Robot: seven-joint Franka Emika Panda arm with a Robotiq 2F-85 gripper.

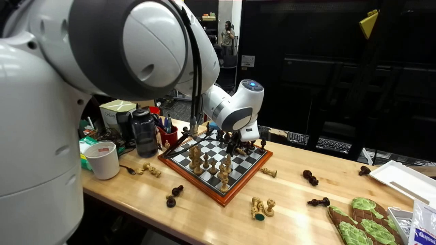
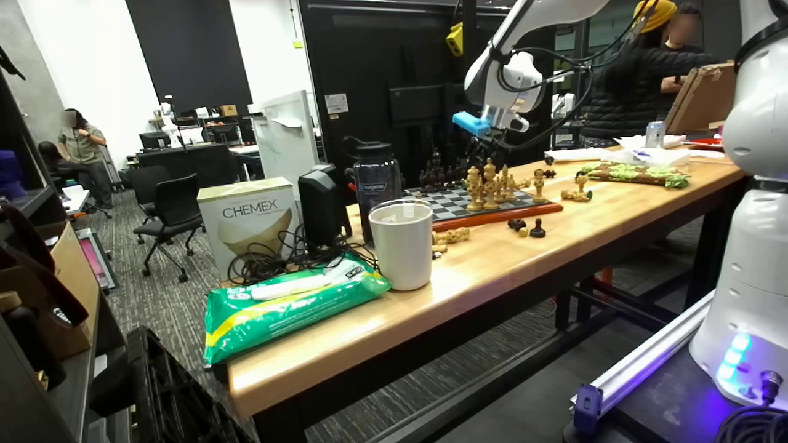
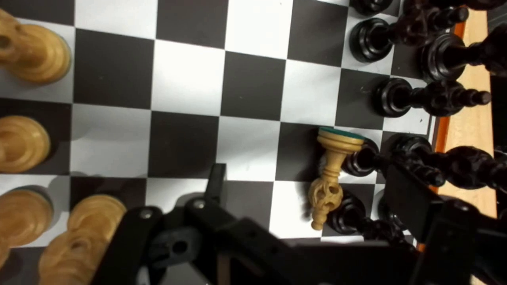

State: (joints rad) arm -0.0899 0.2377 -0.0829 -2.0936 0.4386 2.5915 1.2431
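I have my gripper point(image 3: 311, 184) above the chessboard point(image 3: 249, 87), jaws spread wide and holding nothing. On the board lies a pale wooden chess piece point(image 3: 327, 192), on its side: green underside, turned base, narrow stem, openwork bulb, small knobbed tip. Dark pieces point(image 3: 433, 97) stand just beyond it, toward the board's edge.

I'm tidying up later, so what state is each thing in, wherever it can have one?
Gripper: open, holding nothing
Chessboard: lying flat
Tan chess piece nearest the gripper: tipped over, ungripped
Water bottle: upright, capped
White cup: upright
Chemex box: upright
Green packet: lying flat
Red pen holder: upright, stocked
Status light: lit blue
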